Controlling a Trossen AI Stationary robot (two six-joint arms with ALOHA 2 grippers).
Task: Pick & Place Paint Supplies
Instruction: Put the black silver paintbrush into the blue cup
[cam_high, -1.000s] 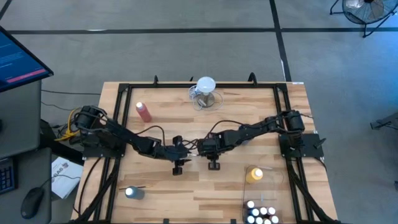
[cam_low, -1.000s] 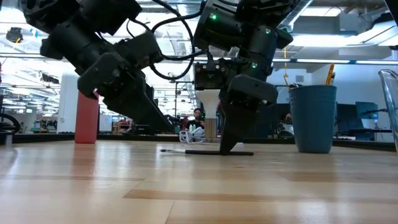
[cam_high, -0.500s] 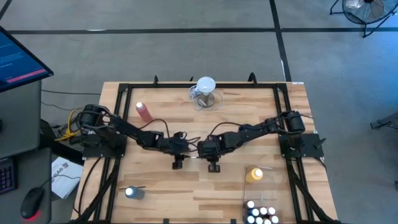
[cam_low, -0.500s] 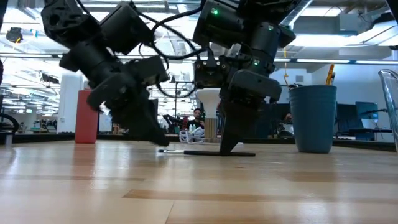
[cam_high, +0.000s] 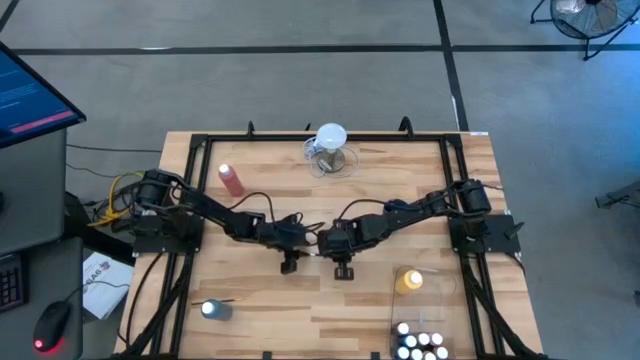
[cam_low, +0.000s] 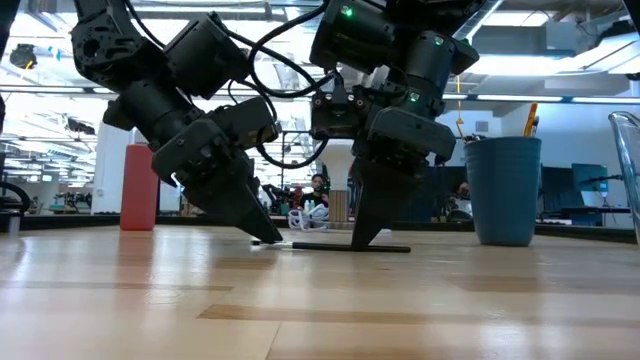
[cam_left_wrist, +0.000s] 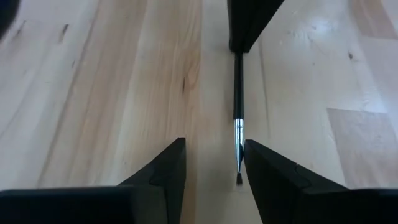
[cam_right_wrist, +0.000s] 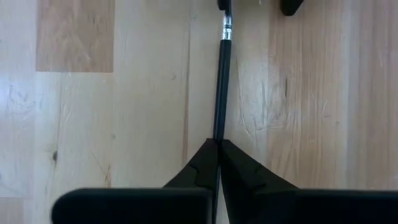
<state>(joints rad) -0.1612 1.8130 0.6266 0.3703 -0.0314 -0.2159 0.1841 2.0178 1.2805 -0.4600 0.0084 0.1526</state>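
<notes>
Both arms met at the middle of the wooden surface (cam_high: 260, 290), over a thin dark paintbrush (cam_left_wrist: 237, 93) that lay flat on the wood. The right gripper (cam_right_wrist: 218, 152) pointed down at the brush handle, its jaws pressed shut on the handle end, tips at the surface in the low view. The left gripper (cam_left_wrist: 211, 162) was at the opposite end, jaws partly open and straddling the bristle tip and metal ferrule, the brush lying just beside one finger (cam_left_wrist: 264, 165) and not clamped by it. In the low view the left gripper (cam_low: 262, 228) leaned in at a slant with its tip down by the brush end, the right gripper (cam_low: 365, 236) stood steeper just beside it, and the paintbrush (cam_low: 345, 247) lay between them on the wood. Elsewhere, a pink-red bottle (cam_high: 231, 179) stood near the back left, a lamp with a white round bulb (cam_high: 331, 145) at the back centre, a yellow bottle (cam_high: 409, 281) front right, a cluster of small white-capped bottles (cam_high: 420, 344) at the front right edge, and a blue bottle with another brush beside it at front left.
</notes>
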